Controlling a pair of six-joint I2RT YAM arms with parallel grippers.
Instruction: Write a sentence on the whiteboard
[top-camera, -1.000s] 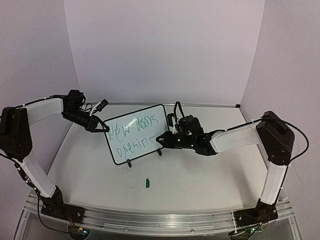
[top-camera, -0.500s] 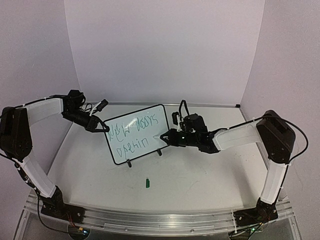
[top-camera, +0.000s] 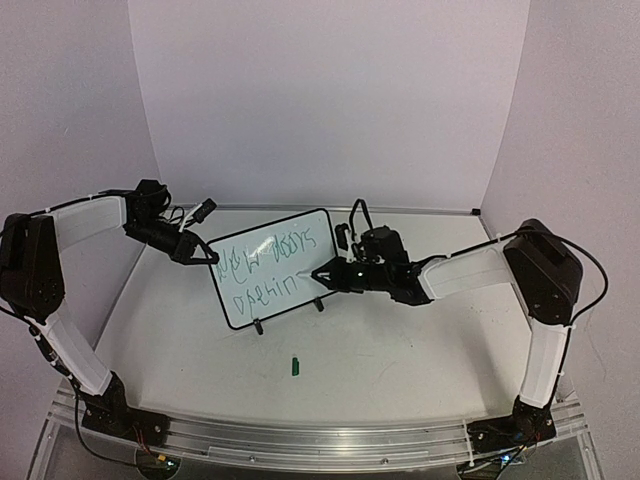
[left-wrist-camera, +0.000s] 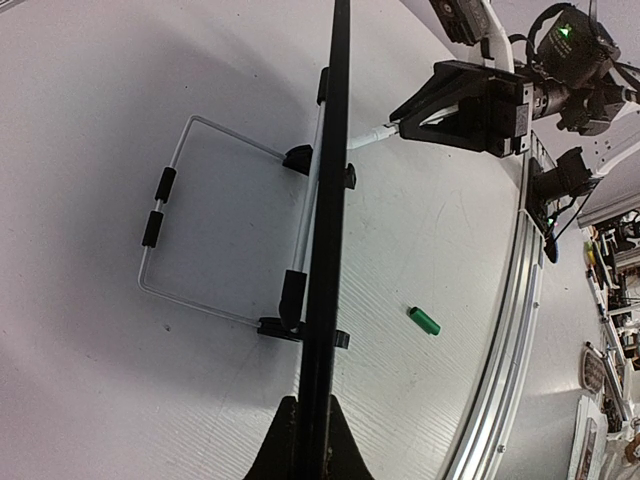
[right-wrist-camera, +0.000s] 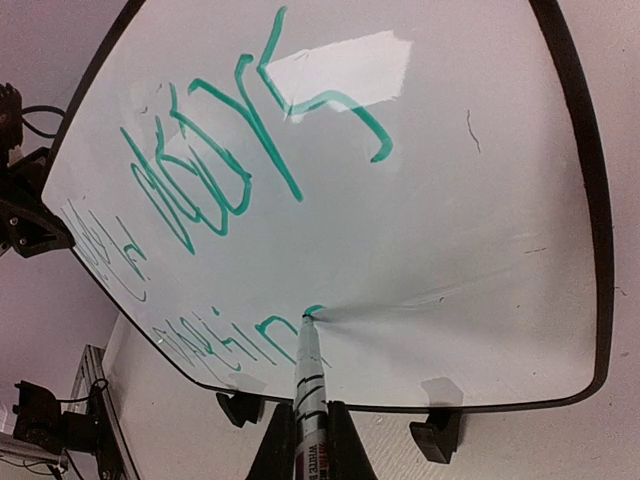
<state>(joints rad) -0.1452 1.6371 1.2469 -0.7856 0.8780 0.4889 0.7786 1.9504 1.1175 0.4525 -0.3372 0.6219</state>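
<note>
Whiteboard between left fingers, marker between right fingers, tip on sentence

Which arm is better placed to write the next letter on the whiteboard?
Right. The right end effector grips the marker, its tip on the whiteboard at the end of the sentence. The left end effector clamps the board's edge.

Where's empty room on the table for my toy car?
The widest bare patch of table is front right, between the green cap and the right arm. Another lies front left, between the cap and the left arm. The middle is crowded: the whiteboard, the left gripper clamped on its edge, the right gripper holding a marker to it.
</note>
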